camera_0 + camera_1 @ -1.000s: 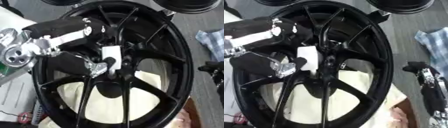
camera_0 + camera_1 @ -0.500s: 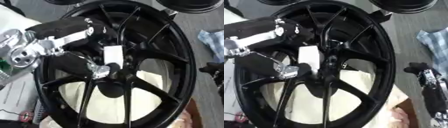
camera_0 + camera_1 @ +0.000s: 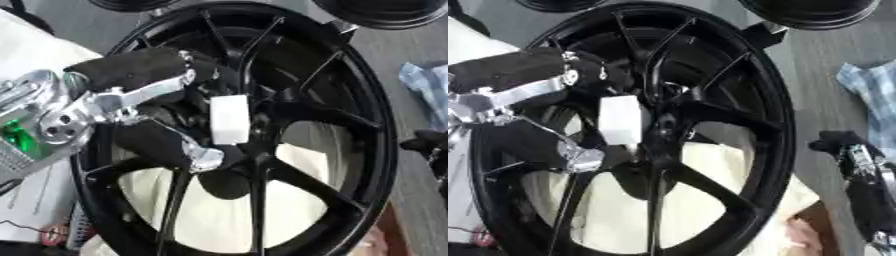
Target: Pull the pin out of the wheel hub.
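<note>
sits at the centre of the wheel hub (image 3: 262, 125), where the black spokes meet: a white block-shaped pin (image 3: 230, 120), standing out pale against the dark metal. long axis runs up and down the picture, roughly along the spoke that drops from the hub centre; lower end points toward the cream-coloured surface (image 3: 219, 210) showing through the spokes. how deep it goes into the hub cannot be told.

reaches in from the hub's left: the left robot hand (image 3: 162, 115), straddling the pin's left side. one dark finger lies above and left of the pin's top end, another with a silver tip just below and left of its bottom end. looks curled round the pin from the side, top and bottom, though true contact at the pads cannot be made out. by far the nearer of the two.

hangs well apart, off the rim's right edge: the right robot hand (image 3: 859, 165), dark, idle, holding nothing; whether its fingers are curled or straight cannot be told.

judging from this, calls for a pull away from the hub face, toward the camera, not a slide along the pin's length.
</note>
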Tool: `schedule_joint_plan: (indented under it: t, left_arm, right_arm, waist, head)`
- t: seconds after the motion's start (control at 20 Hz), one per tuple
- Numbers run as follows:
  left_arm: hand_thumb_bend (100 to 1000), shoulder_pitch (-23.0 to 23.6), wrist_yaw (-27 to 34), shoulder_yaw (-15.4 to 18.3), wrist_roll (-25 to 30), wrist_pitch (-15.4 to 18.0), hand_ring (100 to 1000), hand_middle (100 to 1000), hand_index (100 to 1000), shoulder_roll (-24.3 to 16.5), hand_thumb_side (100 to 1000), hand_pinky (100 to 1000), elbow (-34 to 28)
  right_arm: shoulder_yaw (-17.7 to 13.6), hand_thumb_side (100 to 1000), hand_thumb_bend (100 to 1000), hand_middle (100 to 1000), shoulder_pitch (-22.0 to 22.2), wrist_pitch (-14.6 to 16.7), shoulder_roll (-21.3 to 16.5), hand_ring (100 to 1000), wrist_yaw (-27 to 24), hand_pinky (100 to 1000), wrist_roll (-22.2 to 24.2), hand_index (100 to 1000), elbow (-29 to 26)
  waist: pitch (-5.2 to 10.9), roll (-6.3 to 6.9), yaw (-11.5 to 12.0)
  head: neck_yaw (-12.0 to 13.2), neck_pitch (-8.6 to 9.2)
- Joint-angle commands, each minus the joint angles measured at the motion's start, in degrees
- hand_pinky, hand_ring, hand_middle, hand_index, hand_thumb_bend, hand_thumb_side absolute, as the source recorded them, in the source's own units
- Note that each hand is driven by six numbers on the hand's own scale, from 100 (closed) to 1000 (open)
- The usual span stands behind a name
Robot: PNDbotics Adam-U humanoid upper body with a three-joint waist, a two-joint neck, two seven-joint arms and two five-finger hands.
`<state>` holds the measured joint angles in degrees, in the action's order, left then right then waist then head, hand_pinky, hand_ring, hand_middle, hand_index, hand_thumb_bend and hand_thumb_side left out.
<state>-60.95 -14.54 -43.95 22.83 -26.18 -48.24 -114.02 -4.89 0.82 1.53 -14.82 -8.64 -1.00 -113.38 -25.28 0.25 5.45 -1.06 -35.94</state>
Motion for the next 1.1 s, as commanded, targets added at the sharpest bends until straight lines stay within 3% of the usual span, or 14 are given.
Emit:
schedule_joint_plan:
  t: [0.05, 0.6, 1.1]
  left_arm:
    - [437, -0.6, -0.8, 0.3, 0.3, -0.7, 870, 789, 930, -0.3, 633, 902, -0.6]
    - [300, -0.7, 0.1, 0.8, -0.7, -2.6, 846, 763, 900, 0.0, 657, 871, -0.6]
    - [275, -0.9, 1.4, 1.3, -0.4, -2.7, 834, 737, 882, 0.0, 622, 855, -0.6]
  right_arm:
    - [0.1, 805, 100, 604, -0.4, 0.4, -0.3, 739, 0.8, 999, 0.5, 713, -1.2]
    - [0.4, 825, 100, 604, -0.5, 0.1, 0.6, 739, 1.4, 1000, 0.6, 713, -1.2]
    - [0.5, 827, 100, 605, -0.5, -0.1, 0.6, 739, 1.2, 1000, 0.6, 713, -1.2]
  waist:
    - [0.83, -0.03, 0.0]
    - [0.32, -0.17, -0.3]
    - [0.4, -0.34, -0.5]
  head:
    - [0.3, 1.0]
    - [-0.4, 1.52]
    - [-1.5, 2.76]
